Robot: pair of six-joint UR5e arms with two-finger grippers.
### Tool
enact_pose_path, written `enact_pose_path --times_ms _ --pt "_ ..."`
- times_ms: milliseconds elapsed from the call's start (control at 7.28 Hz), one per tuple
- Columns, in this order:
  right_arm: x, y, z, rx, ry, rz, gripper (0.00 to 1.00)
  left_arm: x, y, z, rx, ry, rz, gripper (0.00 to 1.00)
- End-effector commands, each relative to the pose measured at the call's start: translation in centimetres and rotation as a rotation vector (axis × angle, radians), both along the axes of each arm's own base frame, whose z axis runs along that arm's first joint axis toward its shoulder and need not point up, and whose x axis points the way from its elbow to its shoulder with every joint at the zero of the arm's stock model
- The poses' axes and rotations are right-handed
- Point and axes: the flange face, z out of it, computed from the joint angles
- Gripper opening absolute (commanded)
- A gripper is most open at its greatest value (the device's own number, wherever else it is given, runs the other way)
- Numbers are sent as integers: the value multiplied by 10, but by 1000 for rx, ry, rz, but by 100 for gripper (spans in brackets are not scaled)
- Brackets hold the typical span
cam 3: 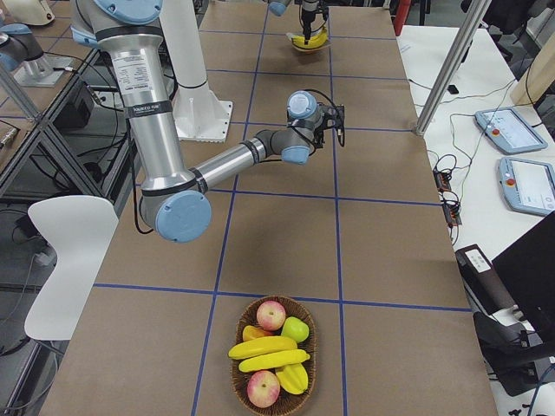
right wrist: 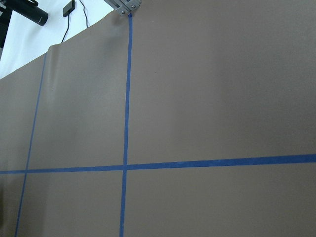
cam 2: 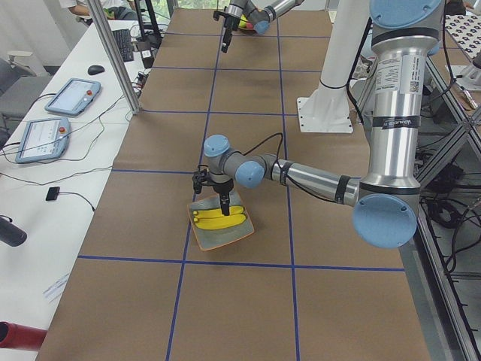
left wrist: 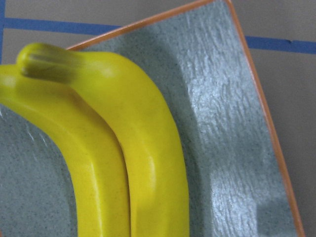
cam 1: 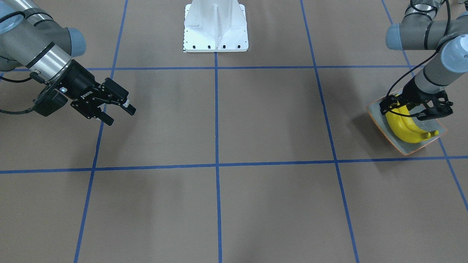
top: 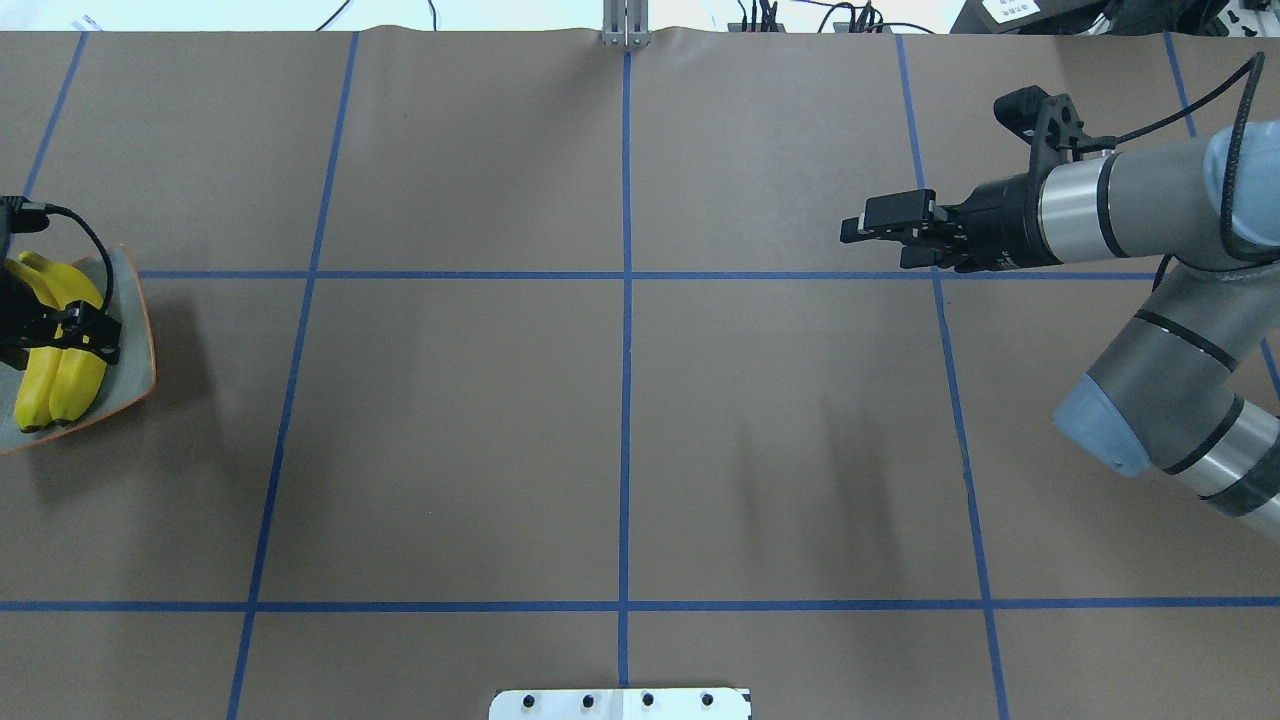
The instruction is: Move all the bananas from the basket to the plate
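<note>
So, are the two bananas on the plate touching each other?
Touching. The left wrist view shows the bananas lying flank to flank on the plate, no gap between them.

Bananas (left wrist: 133,148) are looking smooth, glossy, plastic-like. Plate (left wrist: 222,123) is showing a rippled, speckled glaze that is catching light. Table cover (top: 450,430) is reading as matt brown paper under blue tape lines (top: 626,400). Basket (cam 3: 239,368) is looking like woven wicker. Right gripper (cam 1: 120,115) is showing matt black.
</note>
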Motion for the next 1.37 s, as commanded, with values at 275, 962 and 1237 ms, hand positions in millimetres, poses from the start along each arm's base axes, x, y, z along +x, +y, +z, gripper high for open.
enact_pose_path --times_ms 275,962,1237 --pt "133 -7 139 -9 267 118 100 11 -25 -68 96 73 -12 100" --pt "311 89 337 -9 700 -20 100 25 -30 -62 80 71 2 100" --pt "336 152 387 9 775 -115 100 30 -29 -63 82 74 10 100"
